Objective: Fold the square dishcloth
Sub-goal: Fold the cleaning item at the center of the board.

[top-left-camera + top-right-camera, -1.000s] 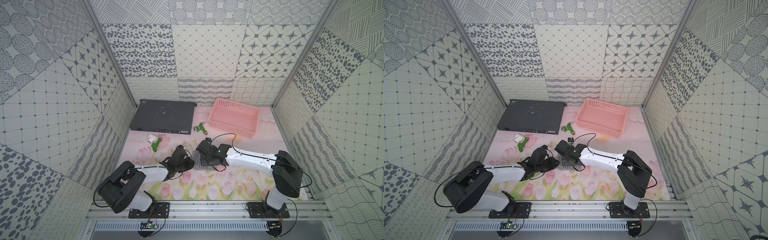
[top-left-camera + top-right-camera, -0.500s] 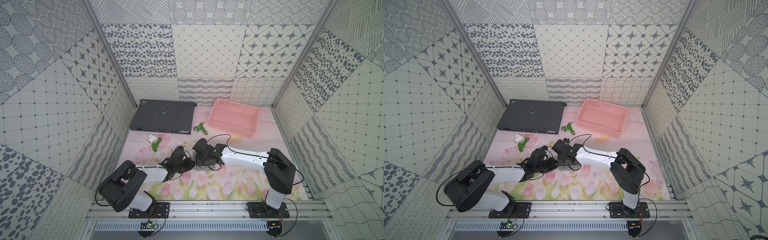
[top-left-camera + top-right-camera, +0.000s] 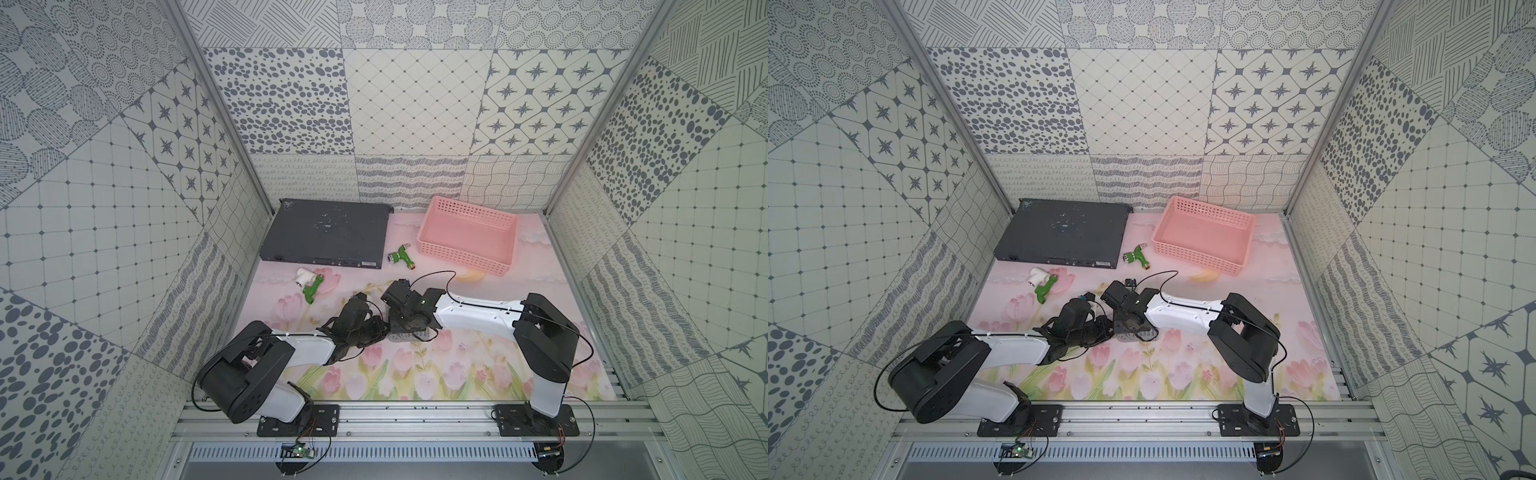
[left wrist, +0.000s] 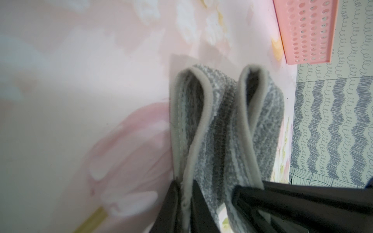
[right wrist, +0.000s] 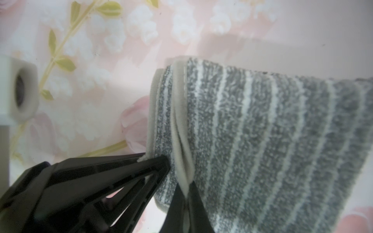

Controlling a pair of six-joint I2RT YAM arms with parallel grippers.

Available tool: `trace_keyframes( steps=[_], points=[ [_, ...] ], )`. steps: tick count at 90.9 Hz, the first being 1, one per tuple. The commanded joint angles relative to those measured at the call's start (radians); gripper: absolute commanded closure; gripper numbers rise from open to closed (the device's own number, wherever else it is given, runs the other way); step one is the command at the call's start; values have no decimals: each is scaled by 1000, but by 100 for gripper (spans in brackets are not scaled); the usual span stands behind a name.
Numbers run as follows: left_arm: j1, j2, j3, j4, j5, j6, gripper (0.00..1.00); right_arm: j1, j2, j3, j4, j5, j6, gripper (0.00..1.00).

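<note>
The square dishcloth (image 4: 222,131), gray with thin whitish stripes and a plain hem, hangs doubled in two loops just above the floral mat. In both top views only a small patch of the dishcloth (image 3: 409,334) (image 3: 1138,334) shows under the arms. My left gripper (image 4: 184,185) (image 3: 380,328) is shut on a hem edge. My right gripper (image 5: 186,187) (image 3: 401,326) is shut on another hem edge of the dishcloth (image 5: 262,131). The two grippers stand close side by side near the middle of the mat, each showing in the other's wrist view.
A pink basket (image 3: 469,241) (image 4: 306,30) stands at the back right and a dark flat box (image 3: 324,232) at the back left. A green fitting lies between them and another in front of the box. A white pipe fitting (image 5: 18,96) lies near the cloth.
My right gripper has moved left toward the left gripper with its cloth edge, so less of the cloth shows from above. The left gripper has barely moved.
</note>
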Motion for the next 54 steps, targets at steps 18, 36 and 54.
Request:
trace_keyframes(
  steps=[18, 36, 54],
  points=[
    [12, 42, -12, 3, 40, -14, 86, 4, 30, 30, 60, -39, 28, 91],
    [12, 41, -19, 10, 33, -20, 86, 1, 40, 26, 62, -45, 36, 86],
    [12, 37, -22, 14, 26, -27, 85, 0, 28, 26, 69, -60, 32, 75]
  ],
)
